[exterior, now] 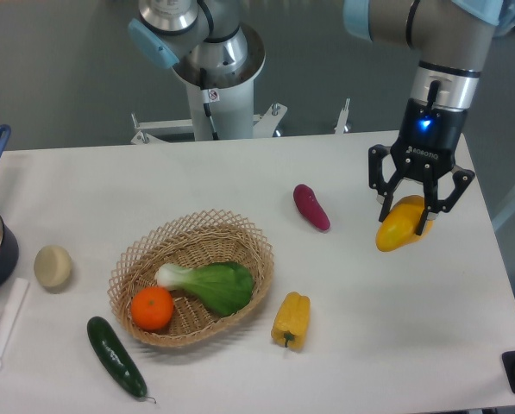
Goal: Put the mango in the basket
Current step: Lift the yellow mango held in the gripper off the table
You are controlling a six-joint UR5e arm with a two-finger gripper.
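White counter (395,345) first, w/ the shallow round tan wicker basket (255,244) at front-left already holding an orange and a leafy green veg, well apart from the black two-finger gripper (405,219) over on the right. Its fingers (384,210) are closed narrow around the smooth oval yellow-orange mango (401,223), which is held well above the surface. Prob light-ish, firm but slick-skinned, so I'd say gripping across the fat middle is safest, else it could squirt out.
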